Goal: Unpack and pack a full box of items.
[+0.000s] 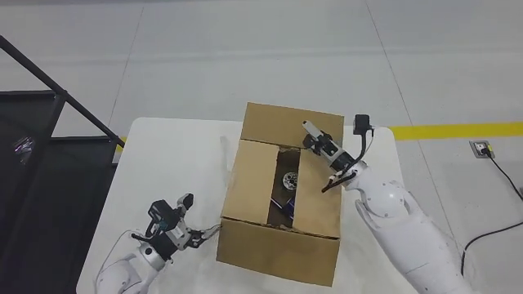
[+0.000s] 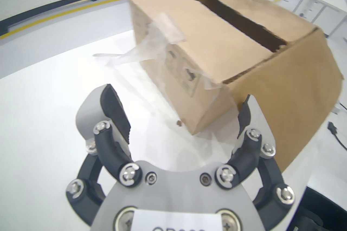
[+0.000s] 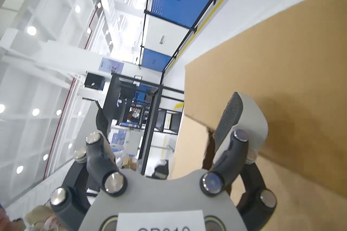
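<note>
Unpacking start — box (image 1: 282,212) flaps part-open, left claw (image 2: 177,96) and right claw (image 3: 168,107) spread, empty — next move likely folds flaps outward.

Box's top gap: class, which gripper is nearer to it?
Right. The right gripper is above the box, beside the gap; the left gripper is low beside the box's near corner.

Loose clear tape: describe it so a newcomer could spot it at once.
A brown cardboard box stands on the white table, top flaps parted. From the upper edge of its side nearest the left gripper hangs crumpled tape. It alone is see-through and glossy against matte card.
</note>
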Controlling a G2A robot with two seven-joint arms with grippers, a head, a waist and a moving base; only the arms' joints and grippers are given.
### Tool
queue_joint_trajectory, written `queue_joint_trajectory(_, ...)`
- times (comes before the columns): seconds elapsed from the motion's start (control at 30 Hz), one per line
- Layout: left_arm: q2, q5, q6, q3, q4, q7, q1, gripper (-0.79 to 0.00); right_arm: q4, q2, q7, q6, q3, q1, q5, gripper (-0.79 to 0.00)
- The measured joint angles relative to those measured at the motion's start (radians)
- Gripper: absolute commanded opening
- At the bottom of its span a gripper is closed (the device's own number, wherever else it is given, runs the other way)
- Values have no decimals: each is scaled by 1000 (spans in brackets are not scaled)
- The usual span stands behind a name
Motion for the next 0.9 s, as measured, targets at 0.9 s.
queue_joint_trajectory(0.9, -44, 136, 416, 199, 290, -67, -313, 0, -420, 57, 114, -110, 234, -446, -66, 0)
